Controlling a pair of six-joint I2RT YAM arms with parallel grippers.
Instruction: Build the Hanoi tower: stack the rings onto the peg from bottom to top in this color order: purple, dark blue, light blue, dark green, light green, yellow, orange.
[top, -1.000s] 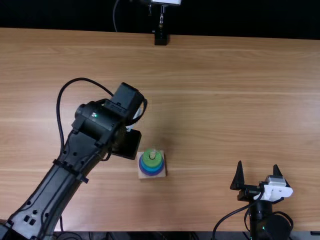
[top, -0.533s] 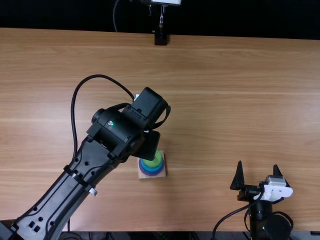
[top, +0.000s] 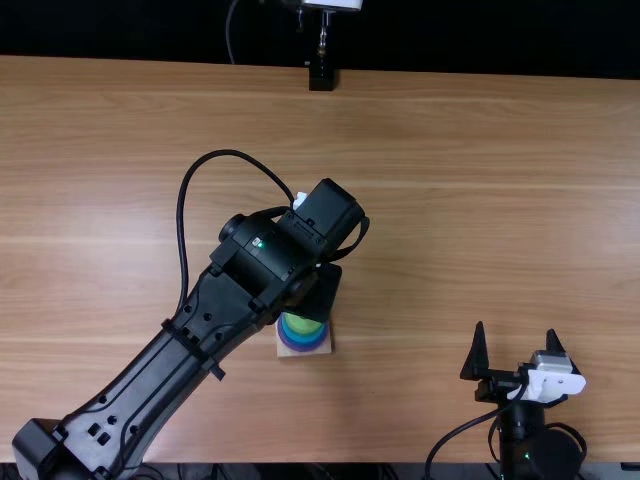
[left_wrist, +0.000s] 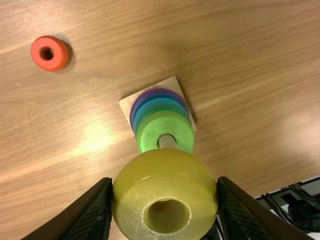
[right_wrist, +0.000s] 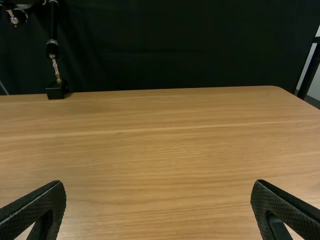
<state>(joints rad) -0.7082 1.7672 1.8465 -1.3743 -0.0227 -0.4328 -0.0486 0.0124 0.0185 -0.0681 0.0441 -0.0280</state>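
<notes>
Over in the top view, the left arm (top: 255, 265) has swung across the stack (top: 304, 338) since a second ago, so I'd guess yellow goes on next. Left wrist view: left gripper (left_wrist: 165, 185)'s clamped on the yellow ring (left_wrist: 165, 167), near the peg (left_wrist: 167, 142); orange ring (left_wrist: 61, 55)'s lying well apart. Right wrist view: right gripper (right_wrist: 158, 185)'s spread, holding nothing, facing light brown wood table (right_wrist: 165, 140), dark curtain (right_wrist: 170, 45) behind.
</notes>
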